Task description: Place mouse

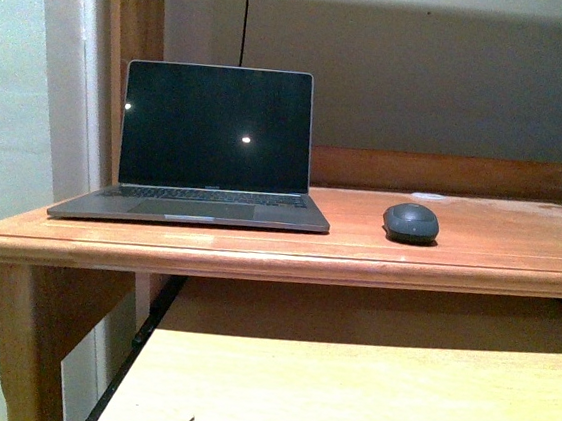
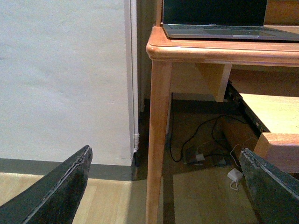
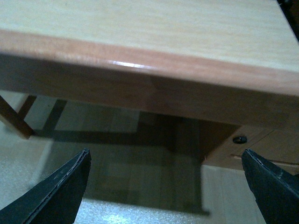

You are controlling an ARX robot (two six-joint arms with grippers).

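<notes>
The dark grey oval mouse [image 1: 410,222] sits on the wooden desk top [image 1: 498,253], to the right of the open laptop [image 1: 207,147]. Neither arm shows in the front view. My left gripper [image 2: 163,186] is open and empty, low beside the desk's left front leg [image 2: 156,140], with the laptop's front edge [image 2: 224,31] above it. My right gripper [image 3: 166,186] is open and empty, below the front edge of the pull-out shelf [image 3: 149,65]. The mouse does not show in either wrist view.
The pale pull-out shelf [image 1: 363,390] lies under the desk top. Cables and a white plug [image 2: 233,175] lie on the floor under the desk. A white wall [image 2: 60,79] stands left of the desk leg.
</notes>
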